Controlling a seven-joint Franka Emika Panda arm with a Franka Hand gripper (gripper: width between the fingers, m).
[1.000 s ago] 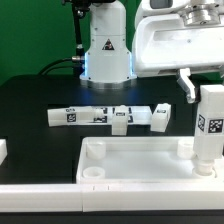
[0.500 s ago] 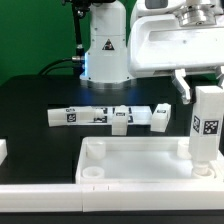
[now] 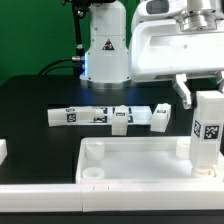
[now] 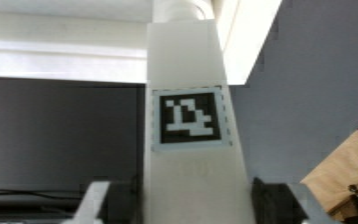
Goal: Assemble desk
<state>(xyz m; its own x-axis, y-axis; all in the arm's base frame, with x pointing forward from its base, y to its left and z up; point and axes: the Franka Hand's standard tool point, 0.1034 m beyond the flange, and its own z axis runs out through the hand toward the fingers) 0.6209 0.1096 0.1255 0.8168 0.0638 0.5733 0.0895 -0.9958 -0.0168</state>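
The desk top (image 3: 120, 158), a white rimmed tray with round corner sockets, lies at the front of the table. My gripper (image 3: 204, 93) is shut on the upper end of a white tagged leg (image 3: 208, 135). It holds the leg upright at the tray's corner on the exterior view's right. I cannot tell whether the leg's foot sits in the socket. In the wrist view the leg (image 4: 188, 90) fills the middle with its black tag facing the camera. My gripper (image 4: 181, 205) clamps it from both sides with its fingers (image 4: 101, 206).
Three loose legs (image 3: 120, 118) (image 3: 160, 117) lie by the marker board (image 3: 85, 115) behind the tray. Another white piece (image 3: 2, 150) shows at the exterior view's left edge. The robot's base (image 3: 105, 50) rises at the back.
The held leg has shifted slightly sideways. The grip is unchanged.
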